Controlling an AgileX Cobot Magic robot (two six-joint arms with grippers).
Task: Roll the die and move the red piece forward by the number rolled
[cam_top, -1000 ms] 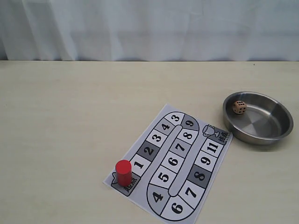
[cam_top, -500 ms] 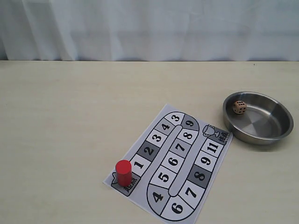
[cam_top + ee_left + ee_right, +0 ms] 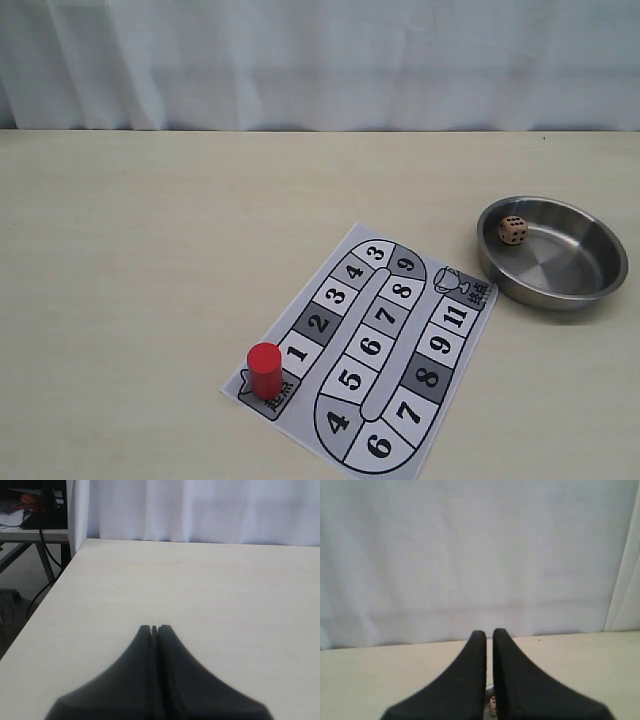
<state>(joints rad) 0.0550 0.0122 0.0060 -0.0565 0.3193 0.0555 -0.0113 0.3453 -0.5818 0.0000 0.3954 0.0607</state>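
No change on the table since the earlier frames. Left gripper [image 3: 154, 628]: jaws together, holding nothing. Right gripper [image 3: 489, 632]: likewise closed. Die [image 3: 513, 230] sits in the steel bowl [image 3: 553, 300], glimpsed just past the right fingertips. Red piece [image 3: 265, 368] stands on the board [image 3: 372, 345] start square, clear of both grippers.

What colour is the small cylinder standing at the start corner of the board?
The cylinder is plain red, best seen in the exterior view.

A printed sheet [image 3: 385, 330] of numbered squares lies askew by the front edge of the tabletop [image 3: 150, 250], right of middle. A shallow steel bowl [image 3: 553, 300] sits near it — toward the right edge — and a white curtain [image 3: 320, 60] hangs behind the far edge.
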